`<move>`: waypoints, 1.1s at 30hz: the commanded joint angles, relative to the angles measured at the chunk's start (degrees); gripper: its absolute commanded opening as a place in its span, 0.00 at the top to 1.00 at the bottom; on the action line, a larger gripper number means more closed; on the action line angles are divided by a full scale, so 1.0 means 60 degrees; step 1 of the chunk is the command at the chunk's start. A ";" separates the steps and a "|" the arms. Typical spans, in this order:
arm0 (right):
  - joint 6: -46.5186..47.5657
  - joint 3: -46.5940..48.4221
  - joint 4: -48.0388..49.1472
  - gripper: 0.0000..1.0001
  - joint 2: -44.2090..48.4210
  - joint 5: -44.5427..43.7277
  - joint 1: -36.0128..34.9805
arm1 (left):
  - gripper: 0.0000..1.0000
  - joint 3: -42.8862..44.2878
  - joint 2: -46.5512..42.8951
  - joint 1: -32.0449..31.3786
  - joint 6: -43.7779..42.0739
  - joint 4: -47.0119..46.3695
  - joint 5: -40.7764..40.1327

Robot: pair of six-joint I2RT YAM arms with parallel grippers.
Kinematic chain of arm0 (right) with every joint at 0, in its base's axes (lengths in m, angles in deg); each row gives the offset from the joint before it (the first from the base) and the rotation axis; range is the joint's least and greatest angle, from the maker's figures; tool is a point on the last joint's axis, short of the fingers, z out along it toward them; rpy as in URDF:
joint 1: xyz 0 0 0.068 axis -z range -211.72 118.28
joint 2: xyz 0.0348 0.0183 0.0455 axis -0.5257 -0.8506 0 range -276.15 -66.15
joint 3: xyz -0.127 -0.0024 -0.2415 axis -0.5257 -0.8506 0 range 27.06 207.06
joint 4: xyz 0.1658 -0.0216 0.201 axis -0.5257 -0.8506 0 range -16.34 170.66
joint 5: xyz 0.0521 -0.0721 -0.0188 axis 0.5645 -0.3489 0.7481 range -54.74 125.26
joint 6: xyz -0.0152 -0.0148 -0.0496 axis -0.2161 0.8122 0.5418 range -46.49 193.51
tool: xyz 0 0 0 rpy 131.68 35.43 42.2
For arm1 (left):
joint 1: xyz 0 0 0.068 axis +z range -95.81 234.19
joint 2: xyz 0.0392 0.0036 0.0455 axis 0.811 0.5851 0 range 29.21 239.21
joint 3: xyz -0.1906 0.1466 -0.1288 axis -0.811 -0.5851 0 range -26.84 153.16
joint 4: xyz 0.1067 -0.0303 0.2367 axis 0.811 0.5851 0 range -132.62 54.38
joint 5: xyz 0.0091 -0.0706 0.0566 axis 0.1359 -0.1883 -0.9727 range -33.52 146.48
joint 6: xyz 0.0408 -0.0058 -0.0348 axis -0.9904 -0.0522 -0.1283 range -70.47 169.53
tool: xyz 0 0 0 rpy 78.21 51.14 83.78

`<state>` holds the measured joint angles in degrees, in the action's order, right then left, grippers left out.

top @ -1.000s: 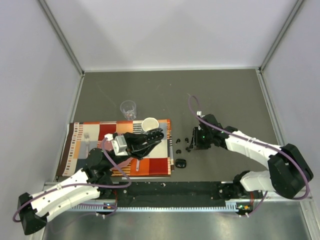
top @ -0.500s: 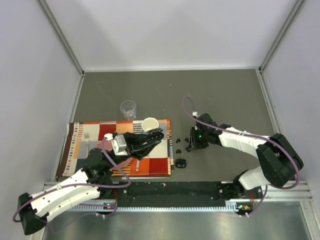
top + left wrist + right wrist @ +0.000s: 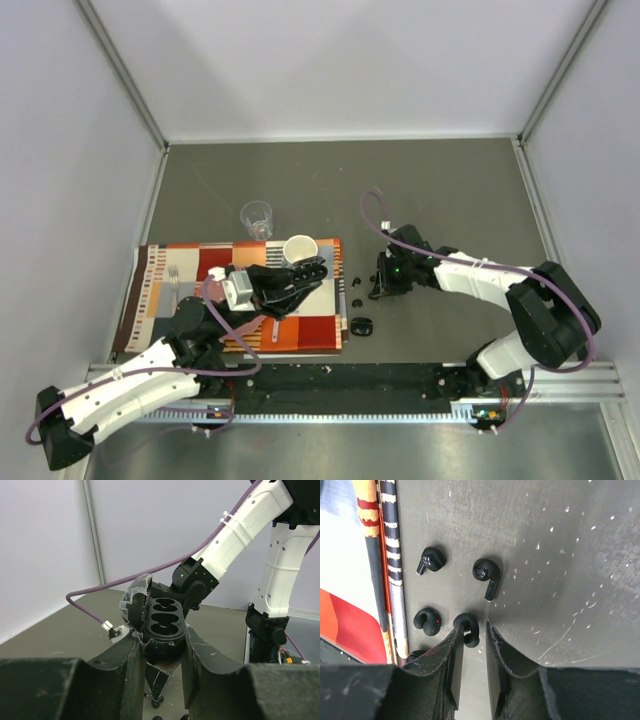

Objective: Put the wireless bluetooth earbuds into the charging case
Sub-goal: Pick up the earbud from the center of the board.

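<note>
Pickup: right gripper [image 3: 472, 630], slightly parted, straddles one black hook-curved plastic earbud [image 3: 468, 631] right of the mat and should close next; left gripper [image 3: 163, 645] clamps the open black oval charging case [image 3: 163, 621].

- The mat [image 3: 150, 300] lies on the table [image 3: 450, 190], towards its near left.
- On the mat, a fork [image 3: 174, 285] lies near its left side and a mug [image 3: 298, 248] stands at its far right corner.
- A glass [image 3: 257, 217] stands on the table just beyond the mat's far edge, left of the mug.
- The left gripper [image 3: 161, 652] hangs over the mat's right part, with the open charging case [image 3: 162, 622] between its fingers.
- Four earbuds [image 3: 431, 559] lie on the table right of the mat: two just beside its right edge, two a little further out.
- The right gripper [image 3: 471, 635] is right of the mat, its fingers either side of one of the outer two.
- A second case [image 3: 362, 325] lies on the table just right of the mat's near right corner.
</note>
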<state>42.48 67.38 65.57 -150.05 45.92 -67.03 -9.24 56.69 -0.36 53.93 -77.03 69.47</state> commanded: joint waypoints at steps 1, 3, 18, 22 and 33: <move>0.0132 0.0063 0.0435 0.80 -0.0197 -0.0019 0.0099 | 1.00 -0.0049 -0.0098 -0.0035 0.0057 -0.0212 -0.0056; 0.0132 0.0020 0.0464 0.82 -0.0211 0.0026 0.0113 | 1.00 -0.0049 -0.0098 -0.0035 0.0057 -0.0183 -0.0071; 0.0220 -0.0288 0.0596 1.00 0.0592 0.0363 0.0099 | 1.00 -0.0092 -0.0142 -0.0035 0.0101 -0.0153 -0.0159; 0.0351 -0.0479 0.0699 1.00 0.1632 0.0611 0.0099 | 1.00 -0.0078 -0.0128 -0.0035 0.0116 -0.0168 -0.0188; 0.1186 -0.0684 0.1400 1.00 0.7343 0.1840 0.0084 | 1.00 0.0068 0.0121 -0.0035 0.0569 -0.0401 -0.0277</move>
<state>46.22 62.70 68.63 -115.93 52.50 -66.79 -9.41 56.76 -0.36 55.18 -76.33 68.27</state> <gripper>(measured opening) 0.017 0.333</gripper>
